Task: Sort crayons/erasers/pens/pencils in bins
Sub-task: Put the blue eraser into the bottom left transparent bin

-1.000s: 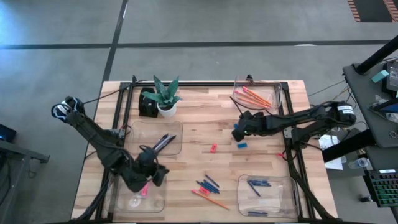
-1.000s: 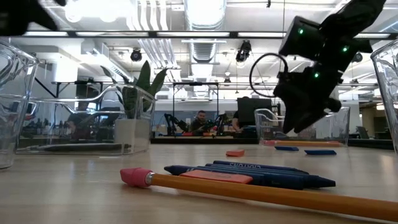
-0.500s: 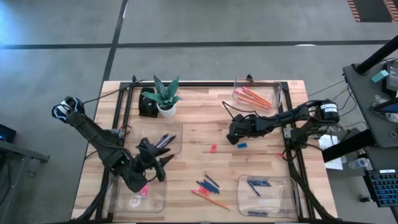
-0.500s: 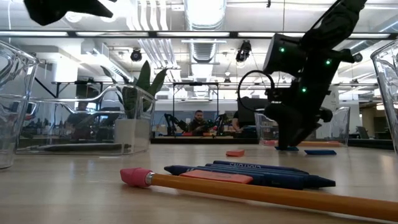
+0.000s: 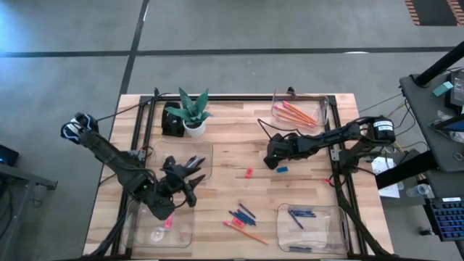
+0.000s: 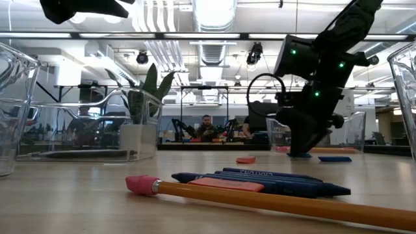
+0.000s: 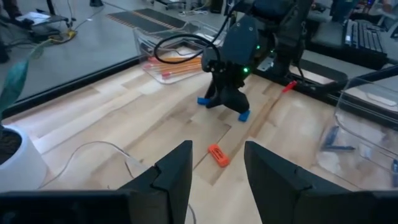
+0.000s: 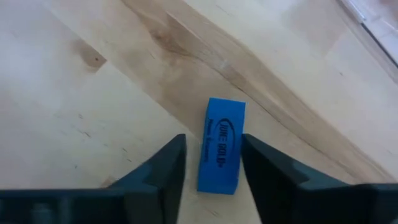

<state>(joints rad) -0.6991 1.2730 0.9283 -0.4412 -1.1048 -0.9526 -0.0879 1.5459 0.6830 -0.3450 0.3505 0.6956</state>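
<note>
Clear plastic rectangular bins [image 5: 301,109] are set near the table corners. Right gripper [image 8: 211,171] is lowered at mid-table, fingers parted narrowly astride a small blue block eraser [image 8: 221,144], which lies flat between them. Left gripper [image 7: 217,171] is held part-open above the near-left bins.

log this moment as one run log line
right gripper: down around small blue block eraser, closing | left gripper: open, empty, above clear plastic bin
</note>
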